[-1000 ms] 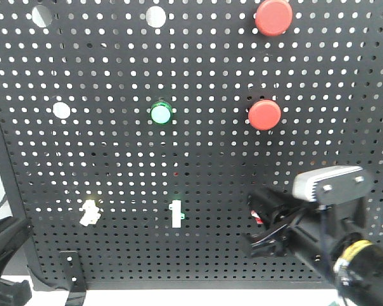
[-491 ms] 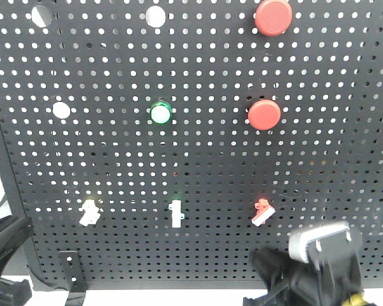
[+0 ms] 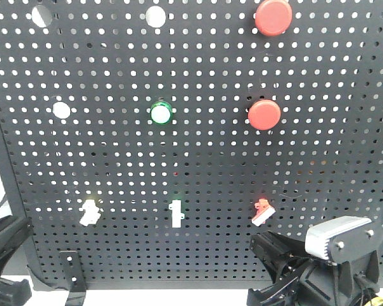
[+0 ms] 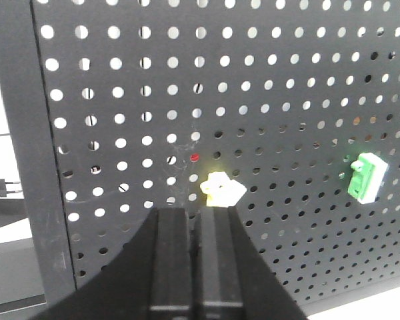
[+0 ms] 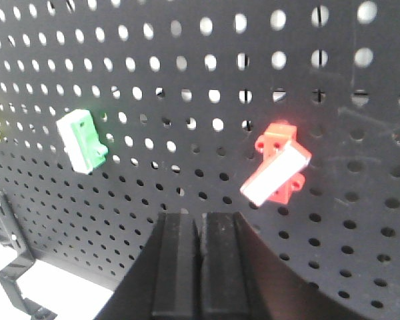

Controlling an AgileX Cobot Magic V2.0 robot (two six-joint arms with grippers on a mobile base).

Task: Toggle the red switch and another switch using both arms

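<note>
Black pegboard (image 3: 115, 167) with red switch (image 3: 262, 212) and yellow switch (image 3: 89, 211)

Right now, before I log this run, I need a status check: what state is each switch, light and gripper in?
red switch, lever tilted down-left, nothing touching it
yellow switch, lever tilted down-left, nothing touching it
green switch, lever upright
green light, seems lit
left gripper, shut, empty, below the yellow switch
right gripper, shut, empty, below the red switch
</note>
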